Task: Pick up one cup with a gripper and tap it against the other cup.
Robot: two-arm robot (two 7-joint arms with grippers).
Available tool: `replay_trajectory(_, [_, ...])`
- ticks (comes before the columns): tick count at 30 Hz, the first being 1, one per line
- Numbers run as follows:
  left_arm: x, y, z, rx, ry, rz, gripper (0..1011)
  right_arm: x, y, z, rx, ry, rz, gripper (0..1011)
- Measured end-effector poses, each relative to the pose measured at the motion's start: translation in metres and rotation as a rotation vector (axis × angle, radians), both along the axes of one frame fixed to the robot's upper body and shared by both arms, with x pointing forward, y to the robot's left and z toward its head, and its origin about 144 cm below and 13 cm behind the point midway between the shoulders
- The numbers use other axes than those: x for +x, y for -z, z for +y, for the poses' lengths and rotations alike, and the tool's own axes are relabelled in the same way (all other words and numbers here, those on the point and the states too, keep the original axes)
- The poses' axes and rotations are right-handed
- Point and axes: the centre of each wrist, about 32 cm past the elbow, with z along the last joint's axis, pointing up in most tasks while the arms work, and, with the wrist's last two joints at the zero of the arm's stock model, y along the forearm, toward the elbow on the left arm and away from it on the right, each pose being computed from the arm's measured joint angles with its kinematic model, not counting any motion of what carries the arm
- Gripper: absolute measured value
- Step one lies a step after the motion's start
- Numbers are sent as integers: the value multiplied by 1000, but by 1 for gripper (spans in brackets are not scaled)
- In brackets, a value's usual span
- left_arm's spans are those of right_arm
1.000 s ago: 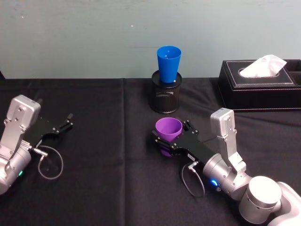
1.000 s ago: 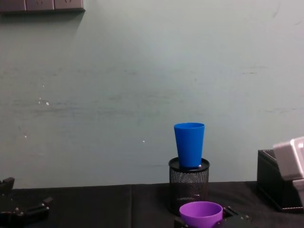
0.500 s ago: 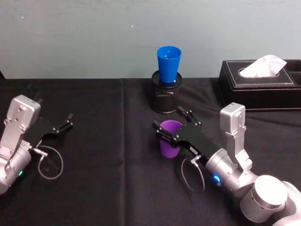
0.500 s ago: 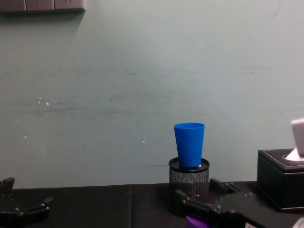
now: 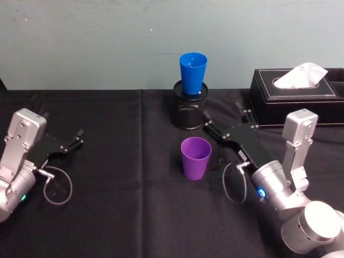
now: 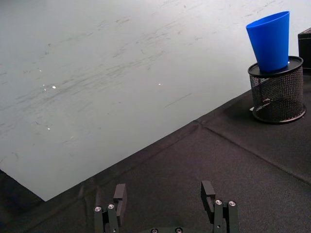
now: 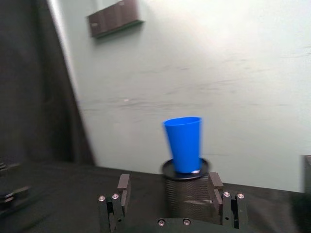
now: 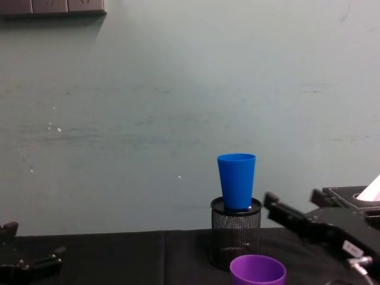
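Purple cup (image 5: 195, 157) standing upright on the black tablecloth (image 5: 123, 215), near the middle, nothing gripping it. Blue cup (image 5: 193, 73) sitting on top of the mesh pen holder (image 5: 189, 112) just behind it, by the wall. Right gripper (image 5: 224, 124) up off the cloth, just right of the purple cup and apart from it, fingers spread, holding nothing. Left gripper (image 5: 75, 142) parked far left, fingers spread too. Tissue box (image 5: 295, 95) at back right.
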Motion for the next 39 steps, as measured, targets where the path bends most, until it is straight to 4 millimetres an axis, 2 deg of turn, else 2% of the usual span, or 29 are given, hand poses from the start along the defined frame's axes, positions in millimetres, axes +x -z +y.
replay_trajectory(9, [0, 0, 0, 0, 0, 0, 1000, 2, 4, -5, -8, 143, 67, 1002])
replay_trajectory(19, [0, 0, 0, 0, 0, 0, 1000, 11, 20, -3, -108, 279, 199, 1002])
replay_trajectory(23, [0, 0, 0, 0, 0, 0, 1000, 13, 25, -5, -122, 289, 213, 1002])
replay_trajectory(39, [0, 0, 0, 0, 0, 0, 1000, 13, 24, -4, -120, 286, 209, 1002])
